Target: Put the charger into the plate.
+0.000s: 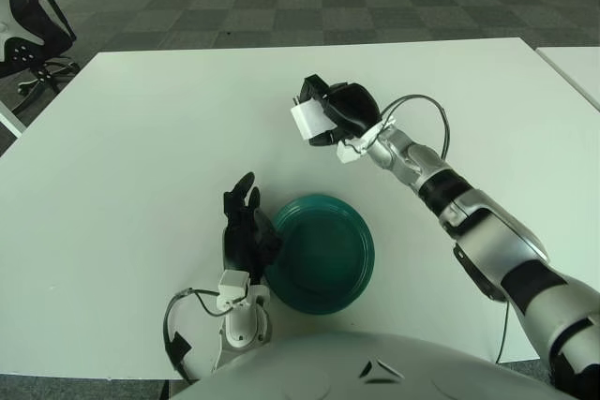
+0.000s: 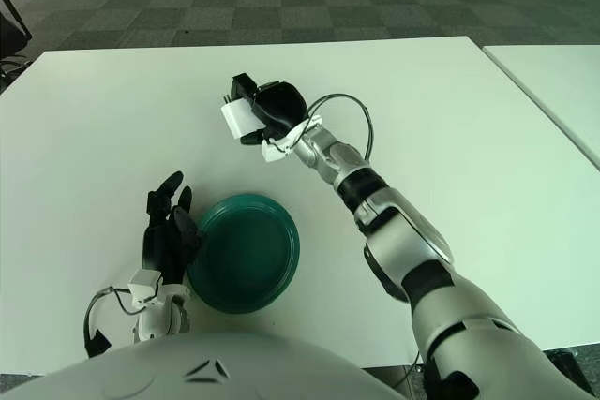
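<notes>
1. Right hand (image 1: 339, 111) is raised over the white table (image 1: 141, 138), out beyond the plate (image 1: 323, 253); its black fingers are curled tight around the charger (image 1: 306, 119), a small white block that juts out on the hand's left side.
2. Charger is held in the air, clear of the tabletop; it sits beyond the plate's far rim, not above the dish itself; the two are apart.
3. Plate is dark green and round, lying flat on the table near the robot's body.
4. Left hand (image 1: 246, 228) shows just beside the plate's left rim, fingers extended and loosely spread, holding nothing; whether it touches the rim is not clear.
5. A black cable (image 1: 424, 110) loops above the right wrist; an office chair (image 1: 28, 30) stands off the table's far left corner.
</notes>
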